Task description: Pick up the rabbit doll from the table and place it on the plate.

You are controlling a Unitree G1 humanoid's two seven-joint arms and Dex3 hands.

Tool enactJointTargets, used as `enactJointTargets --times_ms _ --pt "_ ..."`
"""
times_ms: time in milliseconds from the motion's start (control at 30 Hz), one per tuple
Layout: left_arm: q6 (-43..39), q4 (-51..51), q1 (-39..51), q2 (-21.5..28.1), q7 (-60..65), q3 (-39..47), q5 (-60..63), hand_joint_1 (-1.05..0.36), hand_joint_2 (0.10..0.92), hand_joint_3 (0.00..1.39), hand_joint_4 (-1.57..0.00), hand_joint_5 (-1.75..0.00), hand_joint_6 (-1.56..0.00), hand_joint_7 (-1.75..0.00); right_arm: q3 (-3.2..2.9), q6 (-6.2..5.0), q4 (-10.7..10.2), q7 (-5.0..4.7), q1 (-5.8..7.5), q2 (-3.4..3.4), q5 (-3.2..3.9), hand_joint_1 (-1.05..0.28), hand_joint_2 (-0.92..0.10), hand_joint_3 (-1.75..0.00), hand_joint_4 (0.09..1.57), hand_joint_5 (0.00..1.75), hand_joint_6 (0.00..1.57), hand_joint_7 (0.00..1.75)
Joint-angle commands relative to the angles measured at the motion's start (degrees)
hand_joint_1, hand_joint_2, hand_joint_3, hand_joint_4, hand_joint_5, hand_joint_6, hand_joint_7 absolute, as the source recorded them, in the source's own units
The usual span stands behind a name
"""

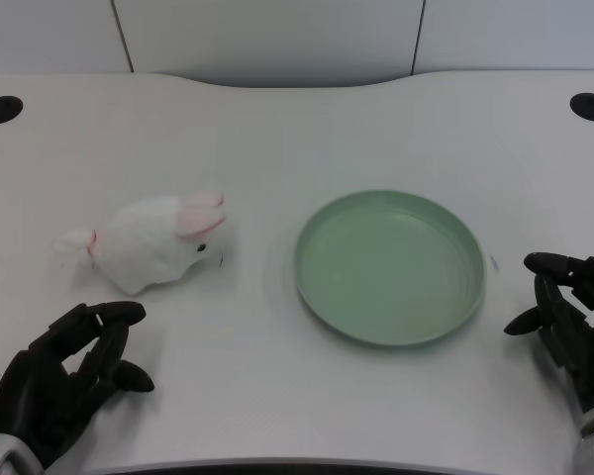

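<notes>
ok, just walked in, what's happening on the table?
Nothing is being handled yet. The rabbit doll lies on the white table, left of the green plate, which has nothing on it. The left hand sits near the table's front edge just below the doll, holding nothing and not touching it. The right hand waits beside the plate's right rim. The pick has not started.

Bare white table (247,396) lies between the left hand (64,376) and the rabbit doll (158,242), with nothing in between. From the doll to the green plate (322,297) runs an open strip of tabletop. Only the plate's low rim rises along that path; two dark grommet holes (0,109) sit well apart at the far corners.
</notes>
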Motion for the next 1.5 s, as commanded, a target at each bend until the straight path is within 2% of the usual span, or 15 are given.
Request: enactJointTargets --times_ms 33,167,300,433,633,733,833,967,1033,1100,1167,1200,1267,1400,1500 --pt "0.6 -0.4 1.1 0.4 0.3 0.4 -0.3 -0.57 0.921 0.42 -0.4 -1.72 -0.43 -1.07 0.14 -0.84 0.1 -1.61 0.22 -0.57 -0.4 -0.44 -0.92 -0.33 0.93 1.44 0.83 0.93" --pt "1.0 -0.8 1.2 0.4 0.2 0.4 -0.5 -0.56 0.921 0.42 -0.37 -1.73 -0.42 -1.08 0.23 -1.05 0.2 -1.66 0.0 -0.76 -0.68 -0.44 -0.92 -0.33 0.93 1.44 0.83 0.94" --pt "2.3 -1.7 1.5 0.1 1.2 0.5 -0.5 -0.56 0.921 0.43 -0.38 -1.74 -0.42 -1.08 -0.69 -0.43 0.4 0.7 -0.17 -0.8 0.72 -0.42 -0.92 -0.34 0.93 1.43 0.83 0.93" --pt "0.8 -1.0 1.3 0.1 0.3 0.3 -0.2 -0.58 0.921 0.41 -0.38 -1.75 -0.42 -1.08 0.04 -0.39 -0.2 -0.91 0.11 -0.66 -0.26 -0.42 -0.92 -0.35 0.93 1.44 0.83 0.94" --pt "-1.7 -1.7 0.9 0.5 0.8 -0.3 1.5 -0.55 0.921 0.41 -0.44 -1.7 -0.44 -1.07 -0.82 0.58 0.5 0.15 -0.44 -0.65 0.78 -0.41 -0.92 -0.34 0.93 1.4 0.83 0.93" --pt "-6.7 -4.8 1.5 1.2 0.5 -2.2 4.6 -0.6 0.921 0.35 -0.48 -1.65 -0.48 -1.04 0.14 0.65 0.3 -2.33 -0.19 -0.77 -0.67 -0.43 -0.92 -0.33 0.91 1.37 0.82 0.91" --pt "-10.8 -7.8 2.1 2.0 0.7 -3.4 7.3 -0.66 0.921 0.28 -0.51 -1.56 -0.54 -0.86 0.31 0.65 0.4 -2.85 -0.02 -0.6 -0.86 -0.43 -0.92 -0.34 0.91 1.37 0.82 0.9" --pt "-17.4 -12.5 0.1 4.7 -1.7 -4.6 9.2 -0.61 0.921 0.22 -0.45 -1.52 -0.53 -0.77 1.13 0.29 0.4 -4.22 0.28 -0.66 -1.81 -0.41 -0.92 -0.34 0.92 1.43 0.82 0.9" --pt "-20.0 -13.8 -1.7 7.7 -3.1 -5.2 11.1 -0.62 0.921 0.19 -0.36 -1.37 -0.48 -0.66 0.83 1.58 0.7 -4.38 -0.01 -0.67 -1.21 -0.41 -0.92 -0.31 0.91 1.42 0.84 0.87" --pt "-24.7 -14.4 -4.1 12.1 -2.2 -6.2 17.8 -0.68 0.921 0.2 -0.31 -1.19 -0.43 -0.54 0.65 1.66 1.0 -3.49 -0.42 -0.93 -0.85 -0.4 -0.92 -0.31 0.92 1.43 0.85 0.86" --pt "-27.0 -15.2 -6.0 14.9 -0.3 -7.1 23.6 -0.72 0.921 0.16 -0.29 -0.99 -0.43 -0.39 0.9 1.53 0.9 -3.45 -0.75 -1.02 -1.06 -0.42 -0.92 -0.33 0.93 1.45 0.86 0.87" --pt "-27.7 -15.4 -6.7 15.8 0.5 -7.5 25.7 -0.72 0.921 0.14 -0.28 -0.9 -0.43 -0.31 0.68 1.3 0.8 -2.64 -0.82 -0.85 -0.59 -0.42 -0.92 -0.34 0.92 1.46 0.86 0.88" --pt "-29.2 -15.2 -8.7 18.8 1.6 -8.7 30.9 -0.76 0.921 0.15 -0.21 -0.74 -0.37 -0.19 0.57 1.29 0.5 -2.59 -0.61 -0.36 -0.29 -0.4 -0.92 -0.34 0.9 1.46 0.86 0.89" --pt "-28.6 -15.6 -11.9 23.7 1.7 -11.0 38.4 -0.87 0.921 0.15 -0.07 -0.5 -0.24 -0.04 1.25 0.98 0.5 -4.4 -0.16 -0.39 -1.53 -0.39 -0.92 -0.33 0.89 1.45 0.85 0.87" --pt "-27.2 -16.1 -13.7 25.8 1.6 -12.4 42.0 -0.93 0.921 0.14 -0.03 -0.37 -0.18 -0.01 1.93 1.83 0.6 -6.15 -0.33 -0.68 -2.31 -0.4 -0.92 -0.33 0.92 1.46 0.86 0.87"
